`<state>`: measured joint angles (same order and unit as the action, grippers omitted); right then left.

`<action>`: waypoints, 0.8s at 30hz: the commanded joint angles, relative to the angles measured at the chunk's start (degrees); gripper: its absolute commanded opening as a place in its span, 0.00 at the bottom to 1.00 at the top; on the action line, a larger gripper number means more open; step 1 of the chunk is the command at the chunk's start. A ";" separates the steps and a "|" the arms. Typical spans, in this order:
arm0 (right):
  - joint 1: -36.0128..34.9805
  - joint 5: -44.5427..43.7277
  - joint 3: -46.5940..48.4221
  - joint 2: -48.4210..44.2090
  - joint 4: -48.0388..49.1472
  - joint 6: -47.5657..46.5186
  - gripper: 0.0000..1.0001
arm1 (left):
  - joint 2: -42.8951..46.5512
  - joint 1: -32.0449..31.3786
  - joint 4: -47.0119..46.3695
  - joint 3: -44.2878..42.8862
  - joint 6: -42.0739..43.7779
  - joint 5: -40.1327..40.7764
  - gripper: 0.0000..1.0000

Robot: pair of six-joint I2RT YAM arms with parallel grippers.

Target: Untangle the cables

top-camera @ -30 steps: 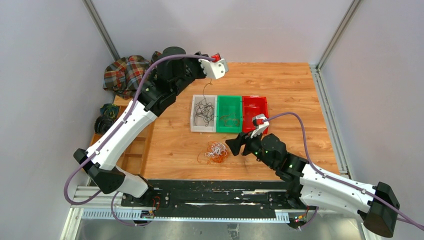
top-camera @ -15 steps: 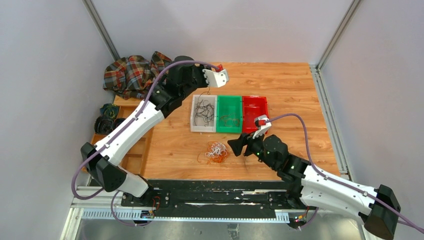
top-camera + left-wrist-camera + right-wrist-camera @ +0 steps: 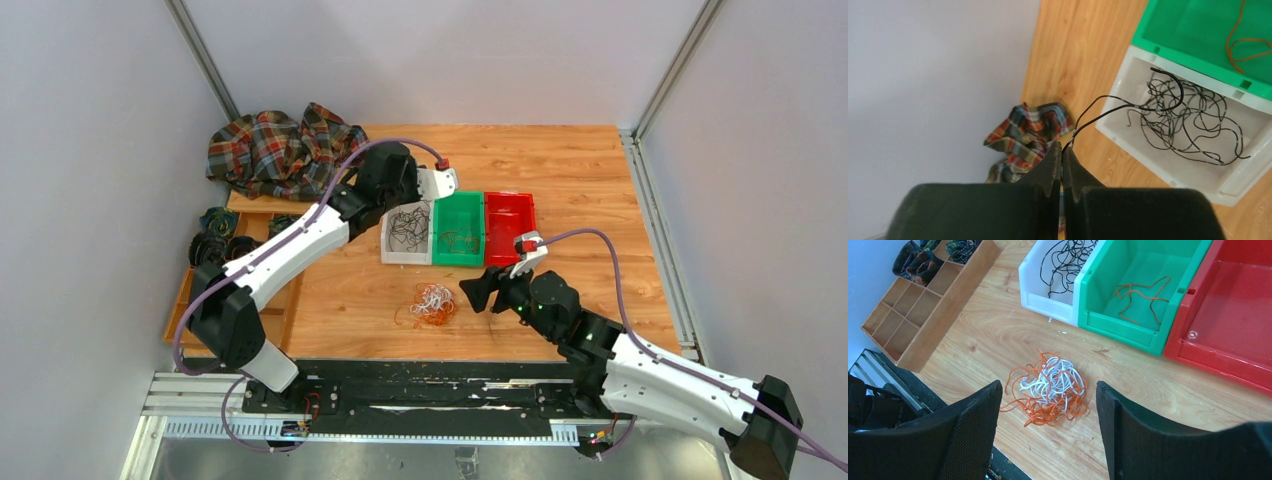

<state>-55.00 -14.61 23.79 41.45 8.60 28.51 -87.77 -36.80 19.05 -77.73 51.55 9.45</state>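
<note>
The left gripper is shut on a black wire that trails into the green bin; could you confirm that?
Not quite: the left gripper is shut on a black wire, but it trails into the white bin, as the left wrist view shows.

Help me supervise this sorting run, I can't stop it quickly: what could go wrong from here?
The left jaws pinch a black wire that crosses the rim of the white bin; released here, it might slide out. The right jaws stand open above the orange and white bundle; closing there would grip only air.
</note>
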 commanded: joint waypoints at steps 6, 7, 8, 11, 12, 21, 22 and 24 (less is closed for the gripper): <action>1.38 -1.81 0.56 -1.20 -1.52 0.13 0.68 | -5.82 1.44 -7.51 5.65 -3.28 0.40 0.00; 1.44 -1.80 0.49 -1.46 -1.73 0.20 0.68 | -6.37 1.53 -9.51 7.09 -2.36 1.08 0.00; 1.52 -1.80 0.43 -1.74 -2.01 0.16 0.68 | -7.05 1.74 -11.01 8.14 -1.69 1.64 0.00; 2.09 -1.78 0.38 -2.47 -2.91 -0.10 0.68 | -9.36 2.44 -12.44 9.21 -1.27 2.29 0.00; 2.41 -1.70 0.19 -2.63 -3.20 -0.15 0.68 | -10.01 2.63 -12.85 9.46 -1.21 2.46 0.00; 5.66 0.49 -1.40 -2.99 -3.37 0.59 0.68 | -13.97 4.10 -11.41 9.02 -3.82 -2.16 0.01; 6.09 0.93 -1.38 -2.84 -3.34 0.60 0.68 | -14.42 4.36 -9.06 7.88 -4.21 -4.15 0.00; 6.88 1.69 -1.25 -2.62 -3.28 0.56 0.68 | -15.41 5.27 -4.30 5.44 -5.27 -7.85 0.06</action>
<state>-50.02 -14.41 23.07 38.65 5.58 28.73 -101.34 -32.88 9.30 -67.94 48.86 8.84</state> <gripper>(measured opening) 0.684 0.019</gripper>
